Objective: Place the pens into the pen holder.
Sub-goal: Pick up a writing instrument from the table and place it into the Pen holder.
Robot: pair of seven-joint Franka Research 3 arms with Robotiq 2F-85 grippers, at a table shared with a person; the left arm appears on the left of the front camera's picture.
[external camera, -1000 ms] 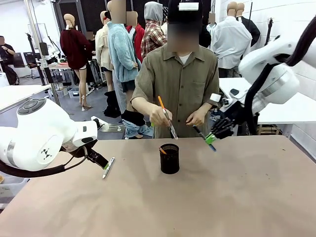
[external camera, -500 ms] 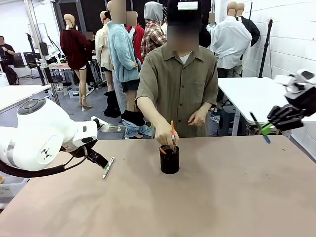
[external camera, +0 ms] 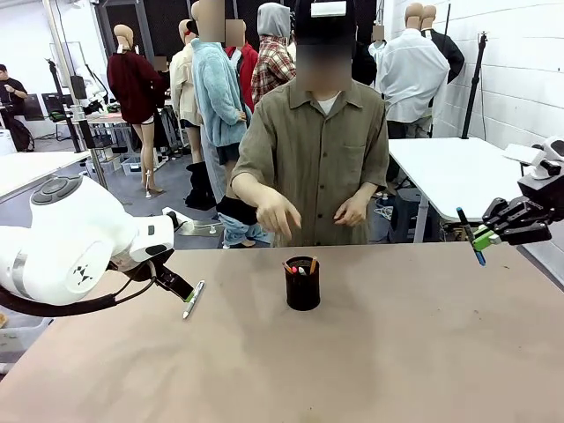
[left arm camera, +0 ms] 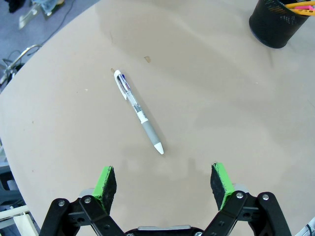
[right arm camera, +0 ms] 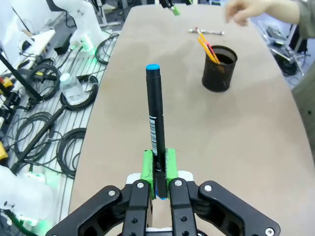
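The black mesh pen holder (external camera: 302,284) stands mid-table with several orange- and red-ended pens in it. A person's empty hand (external camera: 278,216) hovers above it. A white pen (external camera: 193,299) lies on the table to the holder's left. My left gripper (external camera: 174,285) hangs just over that pen. In the left wrist view it stands open (left arm camera: 164,183), with the white pen (left arm camera: 138,111) a little ahead of its fingers and the holder (left arm camera: 275,27) at top right. My right gripper (external camera: 483,236) is at the far right, shut on a dark pen with a blue end (right arm camera: 155,123), well away from the holder (right arm camera: 219,69).
The brown table (external camera: 397,352) has free room in front of and to the right of the holder. A white table (external camera: 449,167) stands behind at the right. Cables and a bottle (right arm camera: 74,88) lie on a ribbed metal platform off the table's edge.
The person put the orange pen into the holder and lifted the hand away. My right gripper carried the dark pen from near the holder out to the far right. The left arm stayed still.
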